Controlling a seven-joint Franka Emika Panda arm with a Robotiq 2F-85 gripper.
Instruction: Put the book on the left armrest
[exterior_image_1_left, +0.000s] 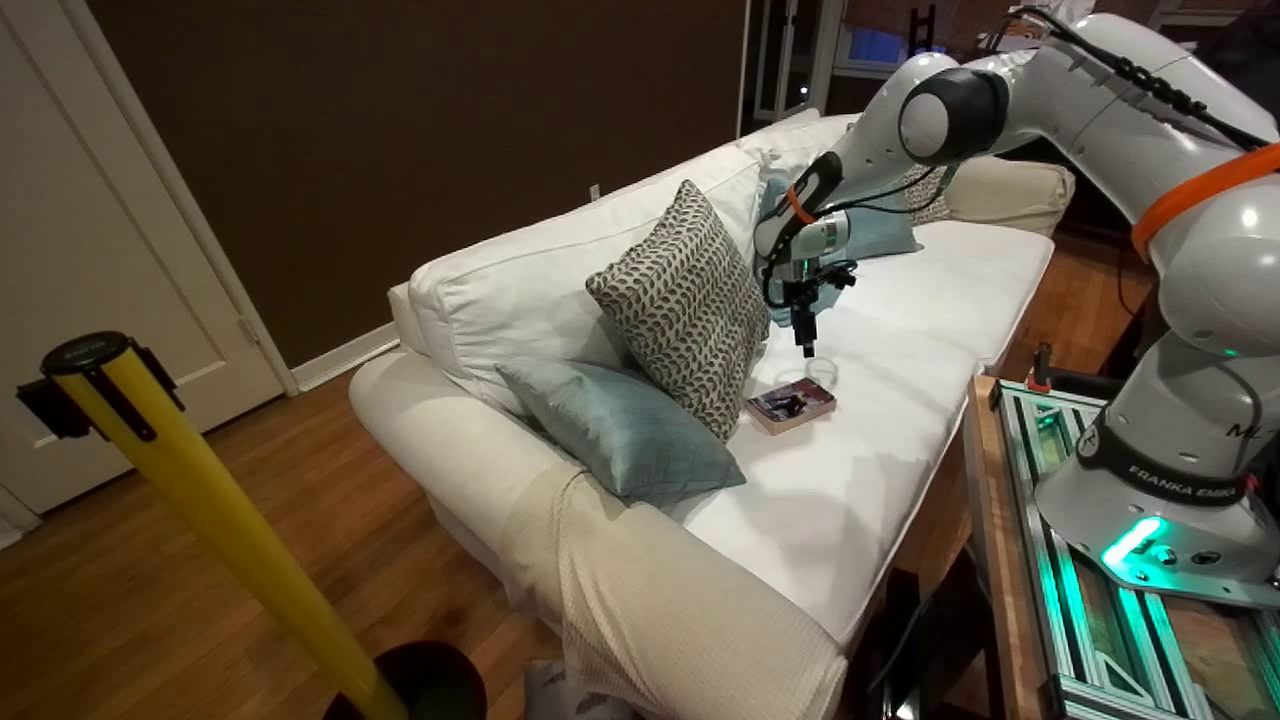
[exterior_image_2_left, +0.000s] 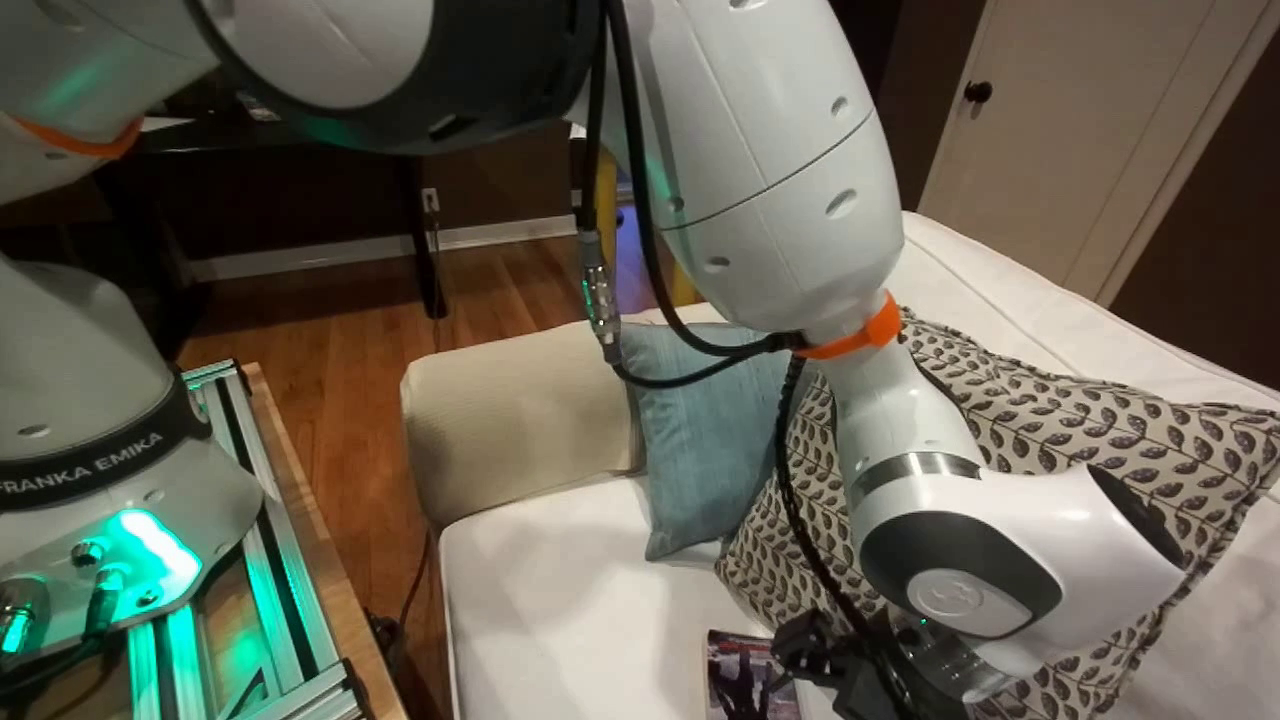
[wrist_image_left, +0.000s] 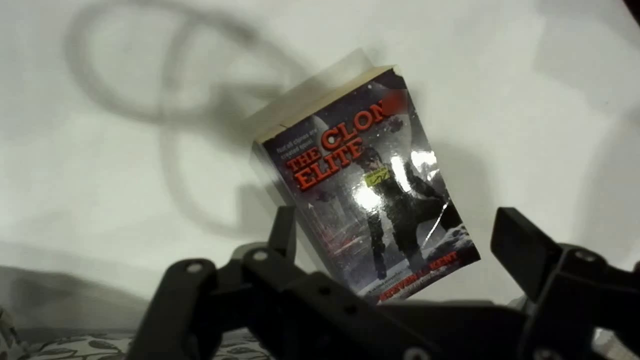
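Book (wrist_image_left: 370, 200) (rectangular paperback, dark glossy cover, red lettering, pale page edges) is flat, face up on the white fabric sofa seat (exterior_image_1_left: 860, 480). Position: off the sofa-side long edge of the wood-topped desk with aluminium rails (exterior_image_1_left: 1003, 560); in an exterior view the book (exterior_image_1_left: 792, 403) sits left of the desk's far corner.

Black two-finger gripper (wrist_image_left: 402, 235): fingers spread wide, one toward each long side of the book in the wrist view. In an exterior view it hangs just above the book, gap showing under the fingertips.

White jointed Franka arm (exterior_image_1_left: 1110, 120): base on the desk rails, reaching out past the sofa-side edge.

Left armrest (exterior_image_2_left: 520, 410) (broad, rounded, cream-white fabric, ribbed): right of the desk's far corner in an exterior view, strip of wooden floor between. Well apart from the book.

Slate-blue square pillow (exterior_image_1_left: 620, 425) leans at the armrest. Grey leaf-patterned fabric cushion (exterior_image_1_left: 685, 310) is tilted against the white backrest (exterior_image_1_left: 530, 290), just beside the book; can't tell if touching. Yellow cylindrical post (exterior_image_1_left: 230, 520) stands on the armrest's side away from the seat.
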